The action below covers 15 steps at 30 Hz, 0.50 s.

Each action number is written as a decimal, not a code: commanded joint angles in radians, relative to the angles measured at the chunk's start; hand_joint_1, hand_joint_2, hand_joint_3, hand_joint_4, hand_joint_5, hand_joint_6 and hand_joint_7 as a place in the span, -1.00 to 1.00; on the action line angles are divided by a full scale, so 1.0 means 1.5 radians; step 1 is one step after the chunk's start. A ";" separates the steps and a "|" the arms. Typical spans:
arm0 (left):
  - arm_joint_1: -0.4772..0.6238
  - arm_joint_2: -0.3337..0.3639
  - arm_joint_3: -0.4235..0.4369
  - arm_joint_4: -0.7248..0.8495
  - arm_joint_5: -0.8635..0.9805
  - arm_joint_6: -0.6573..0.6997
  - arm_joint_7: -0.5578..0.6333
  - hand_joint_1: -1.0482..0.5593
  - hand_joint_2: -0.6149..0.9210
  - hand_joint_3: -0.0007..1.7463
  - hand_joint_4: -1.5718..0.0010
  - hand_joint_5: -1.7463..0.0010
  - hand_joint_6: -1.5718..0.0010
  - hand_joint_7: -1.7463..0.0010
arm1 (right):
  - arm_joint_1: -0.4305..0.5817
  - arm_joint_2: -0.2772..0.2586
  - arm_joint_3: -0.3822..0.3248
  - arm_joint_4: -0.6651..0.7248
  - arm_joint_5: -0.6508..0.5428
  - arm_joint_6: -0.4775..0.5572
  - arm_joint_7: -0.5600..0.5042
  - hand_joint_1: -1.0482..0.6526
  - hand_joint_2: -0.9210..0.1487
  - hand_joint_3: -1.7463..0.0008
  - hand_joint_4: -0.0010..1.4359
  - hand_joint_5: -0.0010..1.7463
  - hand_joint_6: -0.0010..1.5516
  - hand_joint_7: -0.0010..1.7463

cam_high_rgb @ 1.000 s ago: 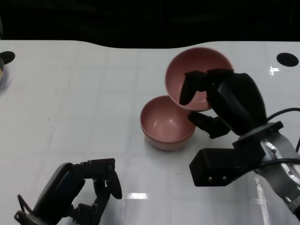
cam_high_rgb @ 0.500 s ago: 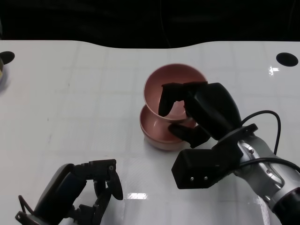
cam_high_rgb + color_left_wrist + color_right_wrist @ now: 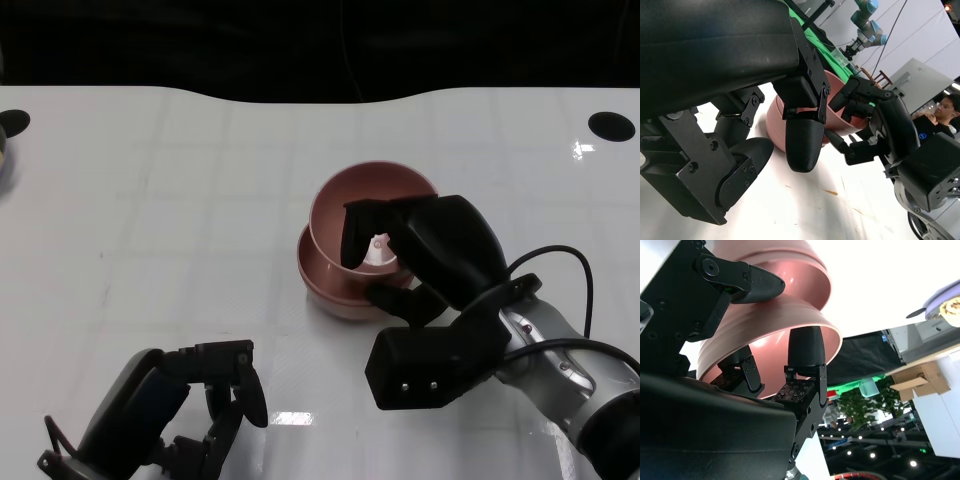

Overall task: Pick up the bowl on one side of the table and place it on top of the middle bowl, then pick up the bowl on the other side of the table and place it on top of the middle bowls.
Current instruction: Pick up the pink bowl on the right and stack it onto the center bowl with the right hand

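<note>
Two pink bowls meet mid-bench (image 3: 150,180): right hand (image 3: 420,250) grips the upper bowl (image 3: 372,215) by its rim, tilted into the lower bowl (image 3: 335,290). Level it, seat it, then release. Left hand (image 3: 215,395) rests curled, holding nothing. Contact beneath the upper bowl is hidden.

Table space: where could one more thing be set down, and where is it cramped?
The white table is bare left of the pink bowls, up to the left hand. More room lies behind them. It is crowded where the right hand grips the upper bowl.
</note>
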 commanded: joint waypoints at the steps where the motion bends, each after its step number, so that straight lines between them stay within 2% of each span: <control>1: 0.006 0.005 -0.002 -0.003 0.002 -0.003 -0.003 0.32 0.10 0.84 -0.10 -0.99 -0.11 -0.67 | -0.015 0.000 -0.001 0.017 0.016 -0.011 0.006 0.12 0.08 -0.36 0.28 1.00 0.19 0.27; 2: 0.005 0.005 -0.002 -0.002 0.004 -0.004 -0.002 0.32 0.10 0.85 -0.10 -0.99 -0.11 -0.67 | -0.015 0.000 -0.002 0.020 0.022 -0.014 0.016 0.12 0.05 -0.31 0.26 1.00 0.21 0.16; 3: 0.005 0.005 -0.002 -0.001 0.005 -0.005 -0.001 0.32 0.10 0.85 -0.10 -0.99 -0.11 -0.67 | -0.015 -0.001 -0.002 0.021 0.026 -0.016 0.022 0.07 -0.07 -0.16 0.20 0.89 0.18 -0.04; 4: 0.005 0.005 -0.002 -0.002 0.005 -0.004 -0.002 0.32 0.09 0.85 -0.10 -0.98 -0.11 -0.67 | -0.015 -0.002 -0.002 0.022 0.028 -0.018 0.027 0.02 -0.22 0.01 0.15 0.70 0.19 -0.31; 5: 0.005 0.005 -0.003 -0.001 0.003 -0.003 -0.003 0.32 0.09 0.85 -0.10 -0.98 -0.11 -0.67 | -0.016 -0.004 0.000 0.022 0.029 -0.018 0.037 -0.01 -0.30 0.10 0.13 0.55 0.18 -0.48; 6: 0.005 0.005 -0.003 -0.001 0.001 -0.002 -0.004 0.32 0.09 0.86 -0.10 -0.98 -0.11 -0.67 | -0.016 -0.006 0.001 0.021 0.030 -0.016 0.048 -0.06 -0.42 0.20 0.06 0.35 0.12 -0.63; 7: 0.004 0.004 -0.003 -0.001 0.000 -0.001 -0.005 0.33 0.09 0.86 -0.11 -0.97 -0.11 -0.67 | -0.016 -0.009 0.003 0.018 0.030 -0.013 0.060 -0.17 -0.70 0.46 -0.08 -0.03 0.01 -0.80; 8: 0.004 0.005 -0.003 0.000 0.000 -0.001 -0.005 0.33 0.09 0.86 -0.11 -0.96 -0.11 -0.67 | -0.016 -0.011 0.005 0.014 0.028 -0.009 0.070 -0.23 -0.85 0.59 -0.15 -0.21 -0.05 -0.88; 10: 0.004 0.005 -0.003 -0.001 0.004 -0.001 -0.003 0.34 0.09 0.85 -0.11 -0.95 -0.11 -0.66 | -0.015 -0.015 0.006 0.006 0.023 -0.003 0.081 -0.36 -0.97 0.69 -0.32 -0.43 -0.19 -0.97; 12: 0.004 0.005 -0.003 -0.001 0.008 -0.001 0.000 0.34 0.09 0.85 -0.12 -0.95 -0.11 -0.66 | -0.012 -0.019 0.008 -0.003 0.020 0.004 0.092 -0.44 -0.99 0.68 -0.44 -0.51 -0.28 -0.99; 15: 0.003 0.004 -0.003 -0.001 0.010 -0.002 0.001 0.34 0.08 0.86 -0.11 -0.96 -0.11 -0.66 | -0.007 -0.029 0.008 -0.029 0.021 0.026 0.138 -0.57 -1.00 0.57 -0.65 -0.59 -0.51 -1.00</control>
